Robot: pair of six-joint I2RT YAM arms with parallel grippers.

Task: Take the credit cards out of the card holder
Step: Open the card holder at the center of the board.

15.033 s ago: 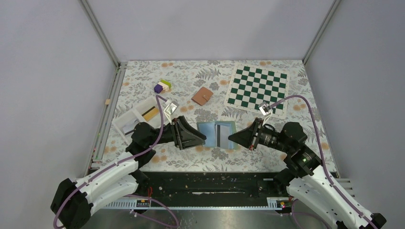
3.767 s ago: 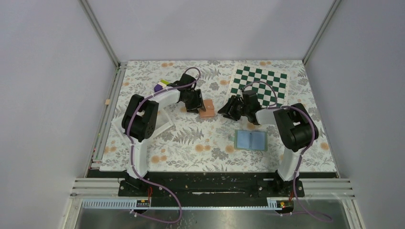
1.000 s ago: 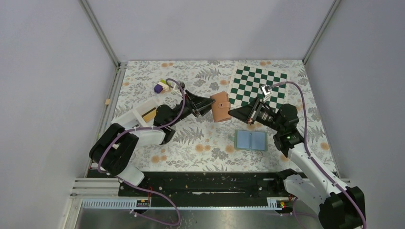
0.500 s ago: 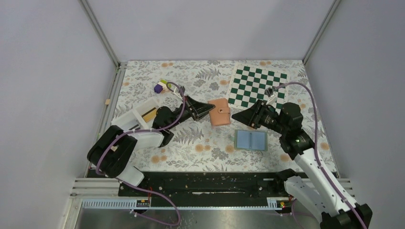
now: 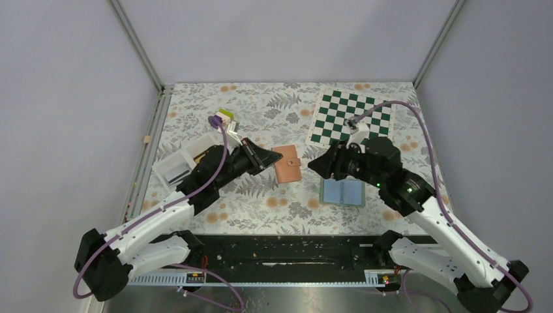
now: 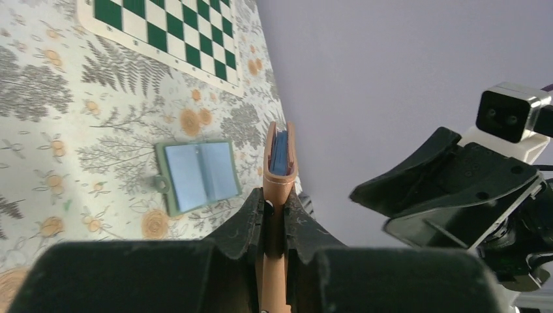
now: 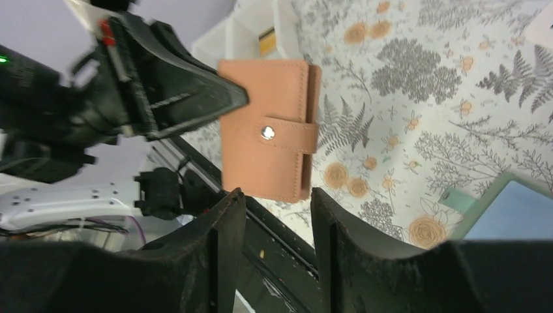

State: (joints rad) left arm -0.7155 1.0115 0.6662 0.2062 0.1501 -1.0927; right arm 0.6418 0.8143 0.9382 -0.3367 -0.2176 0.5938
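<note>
**Tan card holder** (image 5: 287, 164): snapped shut and lifted off the floral table (image 5: 261, 202), just left of centre. Its long axis runs about 12 to 6 o'clock in the top view. The left wrist view shows it edge-on, with blue pages between the covers. In the right wrist view, the strap crosses from the 3 o'clock edge to a central snap.
**Left gripper** (image 5: 276, 160): clamped on the holder's 9 o'clock edge.
**Right gripper** (image 5: 313, 167): fingers apart and empty, at the holder's 3 o'clock side, facing its snap face.
**Open blue card holder** (image 5: 343, 192): lies flat at 4 o'clock from the tan one.
**Credit card** (image 7: 266, 41): yellow-orange, in the white tray (image 5: 171, 168) at 9 o'clock.
**Chessboard mat** (image 5: 352, 117): at 1 o'clock.
**Toy blocks** (image 5: 220, 117): at 11 o'clock.
</note>
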